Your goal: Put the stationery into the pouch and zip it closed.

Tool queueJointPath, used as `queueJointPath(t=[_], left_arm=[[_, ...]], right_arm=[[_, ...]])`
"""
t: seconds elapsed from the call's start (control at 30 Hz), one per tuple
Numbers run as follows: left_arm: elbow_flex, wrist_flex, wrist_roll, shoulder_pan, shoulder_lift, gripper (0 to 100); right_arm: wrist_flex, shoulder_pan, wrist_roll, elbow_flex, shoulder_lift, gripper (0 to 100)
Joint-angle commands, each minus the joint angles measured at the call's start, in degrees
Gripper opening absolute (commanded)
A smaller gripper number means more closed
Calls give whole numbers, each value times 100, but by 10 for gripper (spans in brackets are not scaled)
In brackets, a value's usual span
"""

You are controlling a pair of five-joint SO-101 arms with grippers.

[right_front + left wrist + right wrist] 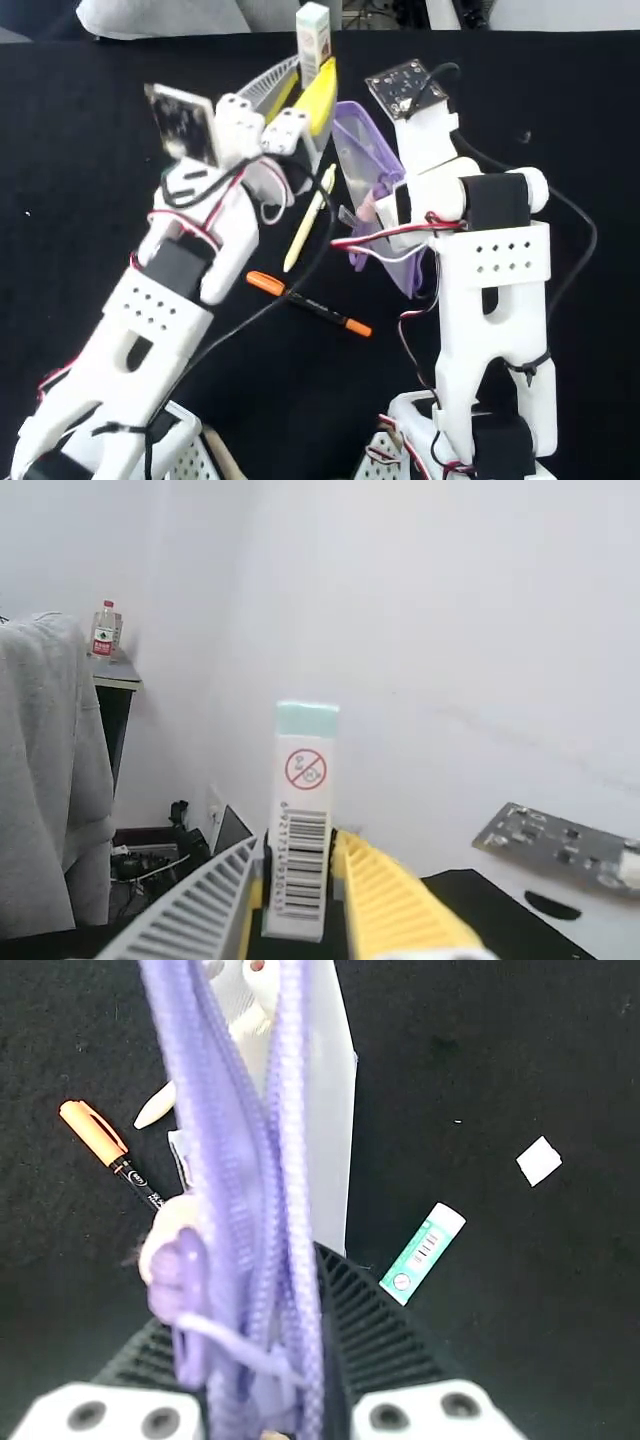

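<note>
Clamping upright box (pixel 305 800) in left gripper (pixel 298 865), pinching purple pouch (pixel 335 1110) tight in right gripper (pixel 290 1305). Barcode visible from left wrist view; from right wrist view, 1 teal-white tube (pixel 422 1252) and 1 white scrap (pixel 538 1160) on table.

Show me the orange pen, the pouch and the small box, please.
orange pen (pixel 320 309), high view, on its black barrel.
pouch (pixel 364 150), high view, on its purple side.
small box (pixel 302 825), left wrist view, on its barcode face.
</note>
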Motion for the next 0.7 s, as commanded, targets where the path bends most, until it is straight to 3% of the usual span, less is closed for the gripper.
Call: queueJointPath(t=[0.0, 0.33, 0.67], left_arm=[[259, -484, 44, 57, -316, 29], [954, -1960, 0, 84, 141, 29], [1455, -2057, 44, 620, 44, 29]], right_arm=[[-62, -123, -9, -224, -57, 11], [-44, -123, 0, -224, -57, 11], [-62, -123, -26, -224, -57, 11]])
